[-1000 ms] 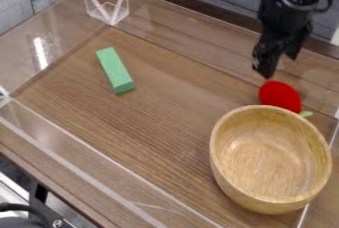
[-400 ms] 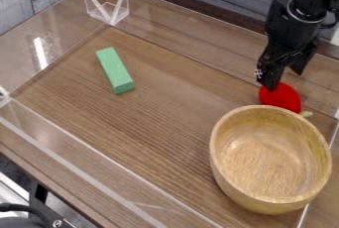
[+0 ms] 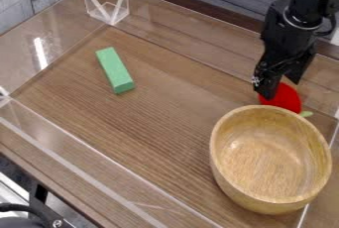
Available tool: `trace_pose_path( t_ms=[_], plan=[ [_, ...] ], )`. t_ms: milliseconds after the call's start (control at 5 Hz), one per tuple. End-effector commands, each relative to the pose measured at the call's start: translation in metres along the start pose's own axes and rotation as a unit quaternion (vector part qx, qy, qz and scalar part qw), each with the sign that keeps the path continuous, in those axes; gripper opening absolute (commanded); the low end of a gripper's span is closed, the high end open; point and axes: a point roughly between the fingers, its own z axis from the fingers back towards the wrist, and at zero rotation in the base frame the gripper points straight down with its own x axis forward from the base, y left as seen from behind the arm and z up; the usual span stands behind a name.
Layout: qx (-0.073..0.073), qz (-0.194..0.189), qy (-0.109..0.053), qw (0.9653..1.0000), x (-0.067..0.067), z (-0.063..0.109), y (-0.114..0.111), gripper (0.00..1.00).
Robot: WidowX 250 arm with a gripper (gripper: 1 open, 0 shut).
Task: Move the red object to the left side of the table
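The red object (image 3: 282, 97) is a small bright-red toy fruit lying on the table (image 3: 172, 113) at the right, just beyond the wooden bowl's far rim. My black gripper (image 3: 281, 73) hangs straight down over it with its jaws open, and the fingertips (image 3: 265, 77) straddle the fruit's top. The fingers hide part of the fruit. Whether they touch it I cannot tell.
A large wooden bowl (image 3: 271, 159) stands at the front right, next to the fruit. A green rectangular block (image 3: 114, 70) lies left of centre. Low clear acrylic walls (image 3: 59, 148) edge the tabletop, with a clear corner piece (image 3: 106, 9) at the back left.
The gripper has shifted slightly right and sunk onto the red fruit, which now shows less. The fruit, bowl and block have not moved.
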Motion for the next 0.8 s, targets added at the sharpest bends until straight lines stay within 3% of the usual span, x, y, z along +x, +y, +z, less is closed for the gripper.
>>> trace_pose_path(
  t_ms=[0, 200, 600],
  plan=[
    [-0.028, -0.032, 0.012, 0.9990, -0.007, 0.017, -0.013, 1.00],
    [-0.027, -0.062, 0.025, 0.9974, -0.017, 0.014, -0.019, 1.00],
    [-0.030, -0.077, 0.050, 0.9953, -0.017, 0.011, -0.022, 1.00]
  ],
)
